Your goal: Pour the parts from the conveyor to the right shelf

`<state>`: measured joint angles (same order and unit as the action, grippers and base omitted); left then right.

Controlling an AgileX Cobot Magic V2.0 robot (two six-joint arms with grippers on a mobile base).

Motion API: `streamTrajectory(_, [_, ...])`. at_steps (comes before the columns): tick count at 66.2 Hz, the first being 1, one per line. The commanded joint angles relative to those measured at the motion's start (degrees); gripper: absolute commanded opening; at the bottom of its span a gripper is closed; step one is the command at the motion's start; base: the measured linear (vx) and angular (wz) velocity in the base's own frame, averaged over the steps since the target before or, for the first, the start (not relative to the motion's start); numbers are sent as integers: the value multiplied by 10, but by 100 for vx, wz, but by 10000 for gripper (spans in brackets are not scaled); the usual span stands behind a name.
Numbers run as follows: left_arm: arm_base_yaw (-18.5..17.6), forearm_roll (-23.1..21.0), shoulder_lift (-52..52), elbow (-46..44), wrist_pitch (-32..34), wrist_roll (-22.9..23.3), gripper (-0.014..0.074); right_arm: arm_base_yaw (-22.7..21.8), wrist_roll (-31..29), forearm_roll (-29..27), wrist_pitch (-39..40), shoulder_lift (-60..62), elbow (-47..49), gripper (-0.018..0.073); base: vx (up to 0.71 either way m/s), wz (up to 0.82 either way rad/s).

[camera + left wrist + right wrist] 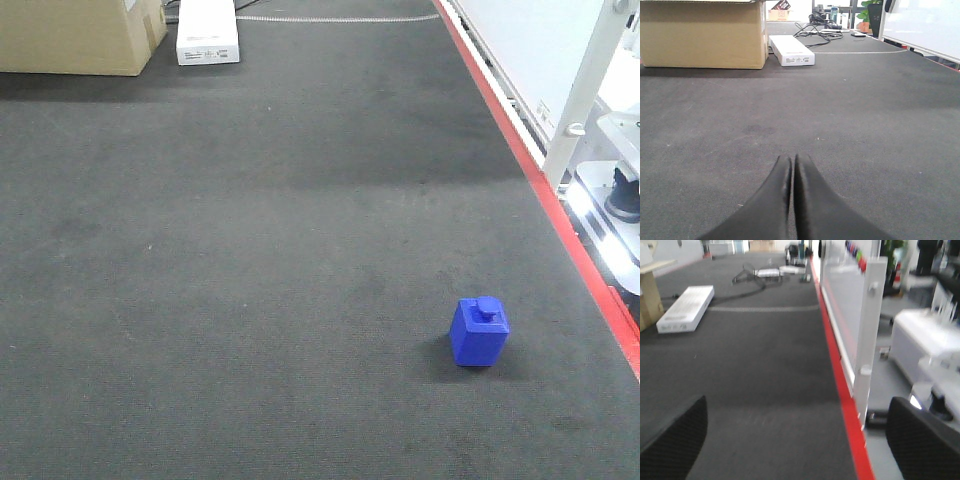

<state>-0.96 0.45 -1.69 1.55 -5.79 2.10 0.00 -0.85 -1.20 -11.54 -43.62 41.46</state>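
Note:
A small blue block-shaped part [479, 332] with a stub on top stands on the dark grey carpet at the lower right of the front view. No conveyor or shelf shows clearly. My left gripper [792, 160] is shut and empty, low over the carpet. My right gripper [797, 425] is open wide and empty, its two black fingers [675, 440] at the frame's sides, near the red floor line [850, 410]. Neither gripper shows in the front view. The blue part is not in either wrist view.
A cardboard box [75, 35] and a flat white box [207, 30] lie at the far left. A red strip [560, 220] borders the carpet on the right, beside a white panel with a post [590, 90]. Cables [820, 30] lie far back.

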Motion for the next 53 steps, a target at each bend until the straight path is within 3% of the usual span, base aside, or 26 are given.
streamTrajectory(1, [-3,-5,-10,-11,45,5,-6,0,-27,-37,-33,-17,46,715,0,0])
streamTrajectory(14, [-3,-5,-10,-11,45,5,-6,0,-177,-151,-193,-98,131,685,0,0])
streamTrajectory(23, [-3,-5,-10,-11,45,5,-6,0,-209,-217,-256,-157,173,653,0,0])
streamTrajectory(35, [-3,-5,-10,-11,45,5,-6,17,-239,-250,-317,-221,218,615,0,0])
streamTrajectory(44, [-3,-5,-10,-11,45,5,-6,97,-209,-237,-303,-261,239,581,0,0])
streamTrajectory(53, [-3,-5,-10,-11,45,5,-6,154,-71,-130,-292,-300,255,564,0,0])
